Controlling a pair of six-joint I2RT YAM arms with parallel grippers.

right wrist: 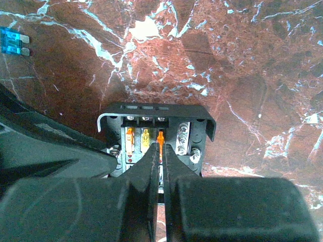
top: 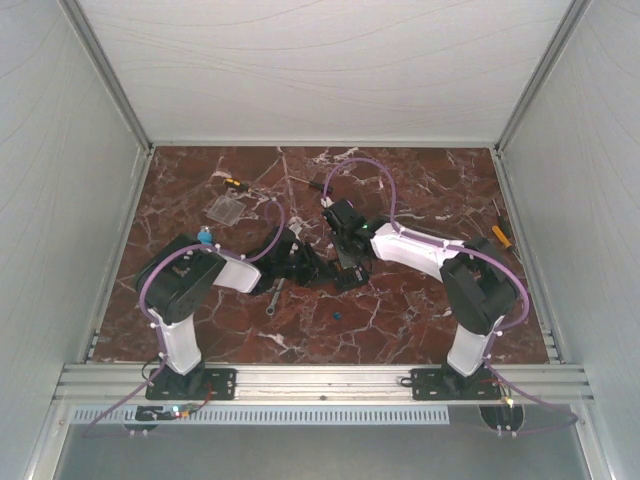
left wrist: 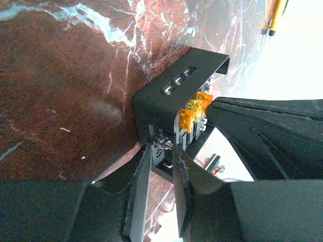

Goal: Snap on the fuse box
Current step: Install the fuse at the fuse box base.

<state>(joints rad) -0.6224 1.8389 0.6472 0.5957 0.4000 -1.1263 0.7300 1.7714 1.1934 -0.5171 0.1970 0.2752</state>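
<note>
The fuse box (right wrist: 156, 109), black with a row of orange and yellow fuses inside, sits on the marble table between both arms (top: 352, 277). My right gripper (right wrist: 161, 148) reaches into it from above and is shut on the right-hand orange fuse (right wrist: 160, 137), which stands in its slot. In the left wrist view my left gripper (left wrist: 162, 147) is clamped on a lower corner of the fuse box (left wrist: 166, 96), its fingers narrowly apart around the box's wall. The right arm's dark finger (left wrist: 262, 136) crosses that view beside the yellow fuses (left wrist: 194, 108).
A flat clear cover (top: 228, 210) lies at the back left, with a small screwdriver (top: 232, 183) behind it. Another screwdriver (top: 500, 236) lies at the right edge. A metal tool (top: 275, 297) and a loose blue fuse (top: 337, 313) lie in front of the grippers. Grey walls enclose the table.
</note>
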